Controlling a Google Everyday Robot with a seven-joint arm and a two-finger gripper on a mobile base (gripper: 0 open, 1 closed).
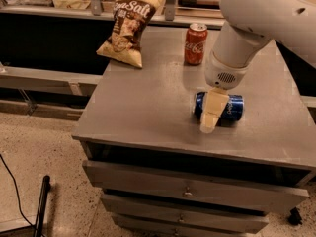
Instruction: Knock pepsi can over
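The pepsi can (233, 107), dark blue, lies on its side on the grey cabinet top (148, 107), near the right front. My gripper (211, 116) hangs from the white arm right over the can's left half, its cream finger (213, 110) pointing down in front of the can and touching or nearly touching it. The can's left end shows beside the finger.
A red Coca-Cola can (195, 43) stands upright behind the gripper. A chip bag (129, 28) leans at the back left of the cabinet top. Drawers (187, 191) run below the front edge. A dark shelf unit stands behind.
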